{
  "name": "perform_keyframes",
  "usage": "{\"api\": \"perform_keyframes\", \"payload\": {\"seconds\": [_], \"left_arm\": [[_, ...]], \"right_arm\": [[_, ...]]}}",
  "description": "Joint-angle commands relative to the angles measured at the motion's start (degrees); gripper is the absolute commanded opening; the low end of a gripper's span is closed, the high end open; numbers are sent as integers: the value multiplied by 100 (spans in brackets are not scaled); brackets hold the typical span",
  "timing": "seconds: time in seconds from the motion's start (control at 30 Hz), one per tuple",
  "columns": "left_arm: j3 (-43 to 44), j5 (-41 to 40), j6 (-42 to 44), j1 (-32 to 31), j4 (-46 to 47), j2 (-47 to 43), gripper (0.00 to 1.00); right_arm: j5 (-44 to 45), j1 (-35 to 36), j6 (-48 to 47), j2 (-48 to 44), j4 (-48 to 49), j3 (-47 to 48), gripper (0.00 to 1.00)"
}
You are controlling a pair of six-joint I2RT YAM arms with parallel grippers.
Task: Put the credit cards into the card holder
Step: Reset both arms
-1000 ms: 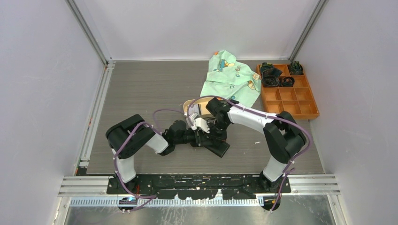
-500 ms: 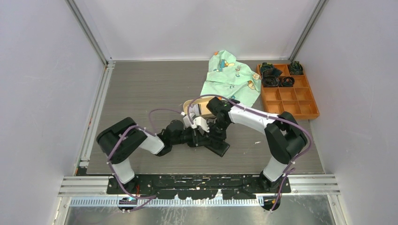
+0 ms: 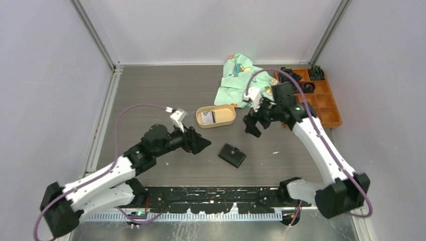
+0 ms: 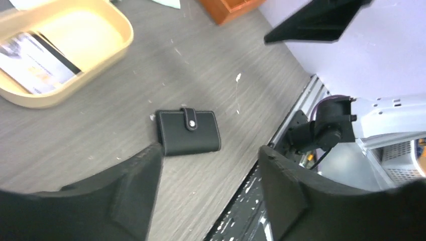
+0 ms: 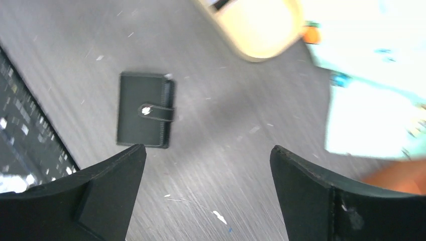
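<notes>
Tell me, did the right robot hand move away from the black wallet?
Yes. The right gripper has gone back and rightward from the wallet, toward the orange box.

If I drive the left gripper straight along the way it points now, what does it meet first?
Most likely not the card holder: it lies shut on the table, well below the path of the open left gripper. Depth is unclear, so I can't tell what the gripper would meet first.

There's the tray (image 5: pixel 258 27) clipped by the top edge, cloth (image 5: pixel 371 110) a blur at right, card (image 4: pixel 35 63) markings unreadable upper left.
</notes>
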Motion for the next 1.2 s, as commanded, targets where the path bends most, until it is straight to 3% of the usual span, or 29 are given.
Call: {"api": "perform_keyframes", "payload": {"seconds": [0.0, 0.03, 0.1, 0.13, 0.27, 0.33, 0.6, 0.73, 1.17], "left_arm": [[453, -740, 596, 61, -1463, -1410, 80], [524, -882, 568, 69, -1587, -1657, 88], [701, -1085, 508, 66, -1837, -2100, 94], [814, -1096, 488, 78, -1953, -2257, 95], [1492, -1295, 377, 74, -2579, -2583, 96], [1922, -1374, 335, 76, -3085, -2578, 97], [3251, -1612, 668, 74, -4699, -2251, 100], [3416, -1475, 791, 79, -4828, -2217, 100], [2812, -1510, 682, 78, -4644, -3106, 100]], "right_arm": [[407, -641, 1310, -964, 759, 366, 100], [796, -673, 1920, -995, 838, 562, 100], [1483, -704, 2968, -1079, 869, 986, 99], [1423, -752, 3202, -1139, 795, 1214, 100], [371, -802, 3148, -1284, -10, 2093, 100], [308, -799, 3266, -1312, -146, 2373, 100], [1329, -1135, 5244, -1764, 58, 2633, 100], [1251, -1419, 5329, -1841, -33, 2753, 100], [344, -1831, 5125, -1941, 139, 2362, 99]]}}
